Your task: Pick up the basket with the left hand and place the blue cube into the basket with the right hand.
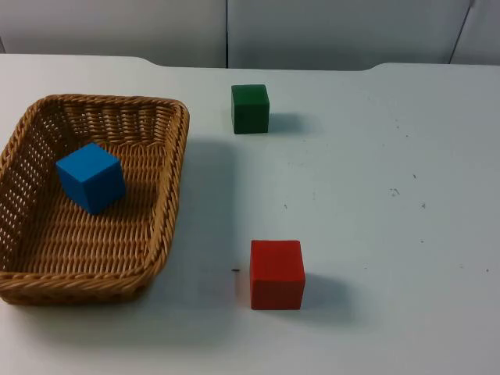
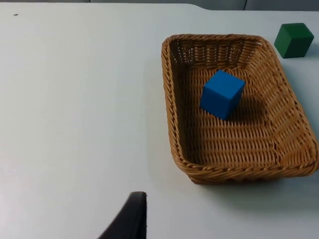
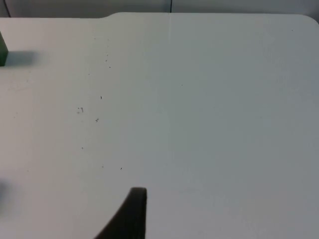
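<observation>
A brown woven basket [image 1: 176, 168] rests on the white table at the left. A blue cube [image 1: 91, 177] lies inside it, tilted, toward the far half. In the left wrist view the basket [image 2: 172, 119] and the blue cube [image 2: 222, 93] show again. My left gripper [image 2: 131, 217] hangs over bare table well apart from the basket's rim and holds nothing that I can see. My right gripper [image 3: 130, 214] hovers over bare table on the right side, far from the basket.
A green cube [image 1: 250, 108] stands behind and right of the basket, also seen from the left wrist [image 2: 294, 40]. A red cube [image 1: 276, 273] sits near the front centre. The grey partition wall [image 1: 328, 31] closes the far edge.
</observation>
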